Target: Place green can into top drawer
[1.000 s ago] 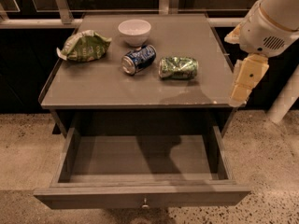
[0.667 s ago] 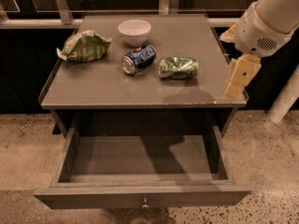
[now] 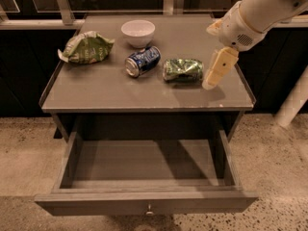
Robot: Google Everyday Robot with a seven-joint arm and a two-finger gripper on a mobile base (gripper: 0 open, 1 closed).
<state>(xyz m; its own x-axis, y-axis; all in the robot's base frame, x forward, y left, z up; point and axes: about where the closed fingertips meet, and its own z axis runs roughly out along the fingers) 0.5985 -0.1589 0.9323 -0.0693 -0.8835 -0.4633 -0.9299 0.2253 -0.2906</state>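
The green can (image 3: 183,70) lies on its side on the grey cabinet top (image 3: 120,93), right of centre, dented and shiny. The gripper (image 3: 215,74) hangs just to the right of the can, over the top's right part, a little above the surface and holding nothing. The top drawer (image 3: 147,202) is pulled wide open below the front edge, its inside bare, with a small metal knob (image 3: 149,209) at the centre of its front panel.
A blue can (image 3: 142,60) lies on its side left of the green can. A white bowl (image 3: 138,32) stands at the back. A green chip bag (image 3: 85,47) lies at the left. A white post (image 3: 294,104) stands at the right on the speckled floor.
The gripper has moved left from beyond the cabinet's right edge to over the top, close beside the green can. The can and the drawer have not moved.
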